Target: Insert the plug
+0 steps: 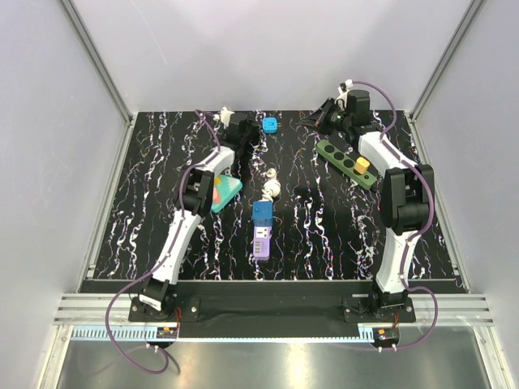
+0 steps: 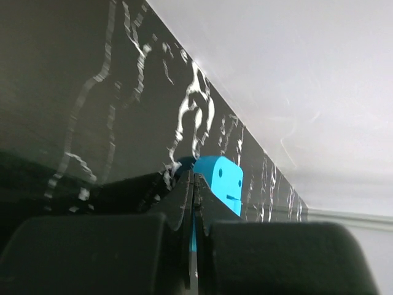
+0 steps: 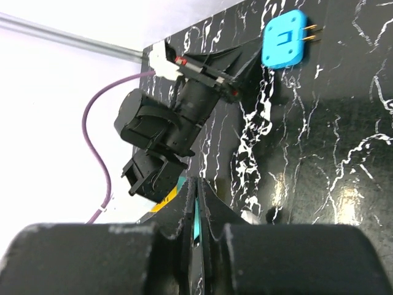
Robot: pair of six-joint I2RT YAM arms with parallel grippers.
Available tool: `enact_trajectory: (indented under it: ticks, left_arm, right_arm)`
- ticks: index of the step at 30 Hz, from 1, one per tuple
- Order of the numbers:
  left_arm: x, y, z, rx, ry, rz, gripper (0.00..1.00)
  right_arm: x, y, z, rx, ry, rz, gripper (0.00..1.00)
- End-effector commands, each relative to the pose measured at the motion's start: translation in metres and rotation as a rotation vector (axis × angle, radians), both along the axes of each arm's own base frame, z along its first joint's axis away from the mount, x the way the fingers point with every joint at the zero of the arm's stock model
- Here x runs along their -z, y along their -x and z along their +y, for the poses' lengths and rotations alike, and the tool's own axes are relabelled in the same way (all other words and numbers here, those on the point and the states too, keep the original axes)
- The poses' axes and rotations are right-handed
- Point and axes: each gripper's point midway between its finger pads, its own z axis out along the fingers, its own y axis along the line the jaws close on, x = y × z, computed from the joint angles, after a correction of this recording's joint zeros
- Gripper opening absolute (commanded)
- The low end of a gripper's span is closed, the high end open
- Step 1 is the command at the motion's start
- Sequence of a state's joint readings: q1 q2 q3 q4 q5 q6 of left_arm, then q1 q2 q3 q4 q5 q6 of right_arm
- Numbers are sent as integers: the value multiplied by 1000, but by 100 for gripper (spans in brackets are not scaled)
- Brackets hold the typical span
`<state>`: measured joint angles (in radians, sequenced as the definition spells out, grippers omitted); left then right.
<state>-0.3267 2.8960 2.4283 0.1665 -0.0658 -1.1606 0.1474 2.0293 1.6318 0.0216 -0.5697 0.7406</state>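
The plug (image 1: 269, 125) is a small blue block with two metal prongs, lying on the black marbled table near the back wall. It also shows in the right wrist view, the plug (image 3: 284, 40) lying flat with its prongs pointing right. My left gripper (image 1: 243, 134) is shut and empty just left of it; in the left wrist view the plug (image 2: 222, 178) sits right behind the closed tips of that gripper (image 2: 193, 177). My right gripper (image 1: 324, 115) hovers at the back right, and this gripper (image 3: 198, 181) is shut with nothing in it.
A green power strip (image 1: 345, 160) lies diagonally at the right with a yellow plug (image 1: 362, 166) seated in it. A teal wedge (image 1: 225, 192), a small white piece (image 1: 272, 185) and a blue and purple block (image 1: 262, 227) lie mid-table. The left arm (image 3: 172, 123) stretches toward the back wall.
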Motion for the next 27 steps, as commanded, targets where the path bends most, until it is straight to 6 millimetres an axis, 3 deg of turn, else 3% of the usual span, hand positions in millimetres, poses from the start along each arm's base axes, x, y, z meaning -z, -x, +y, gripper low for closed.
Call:
enact_trajectory:
  ticks: [1, 7, 8, 11, 15, 16, 17, 18, 19, 20, 21, 22, 25, 27]
  left_arm:
    - [-24, 11, -36, 95, -6, -56, 0]
    - [-59, 28, -87, 214, -22, -188, 4]
    - [-60, 36, -103, 251, -25, -201, 5]
    - [-62, 50, -129, 287, -49, -236, 11]
    - [-57, 66, -150, 339, -6, -235, 10]
    - [-60, 70, -153, 364, 0, -241, 7]
    - [-82, 77, -157, 408, 2, -270, 6]
    - [-59, 86, -151, 423, -26, -214, 6]
    - [-72, 89, -145, 419, -35, -243, 6]
    - [-115, 92, -132, 406, -63, -310, 6]
    - [-100, 100, -119, 400, -102, -278, 6]
    - [-142, 96, -99, 351, -137, -352, 7]
    - [-165, 80, -61, 256, -184, -352, 13]
    - [-174, 68, -54, 221, -155, -365, 14]
  right_arm:
    - [-40, 5, -5, -32, -29, -84, 10]
    - [-32, -6, -36, 30, 31, -91, 11]
    - [-24, -7, -41, 43, 54, -72, 11]
    - [-11, -15, -60, 86, 151, -65, 14]
    - [14, -25, -83, 110, 291, -63, 22]
    - [9, -31, -86, 118, 315, -79, 23]
    - [25, -37, -90, 122, 339, -49, 25]
    - [35, -40, -95, 129, 364, -16, 26]
    - [39, -53, -96, 138, 364, -15, 27]
    - [41, -59, -96, 142, 360, -12, 28]
    - [44, -65, -96, 150, 348, 4, 30]
    - [47, -79, -95, 155, 338, 1, 31]
    - [59, -101, -90, 154, 305, 24, 36]
    - [67, -109, -86, 158, 262, 48, 36]
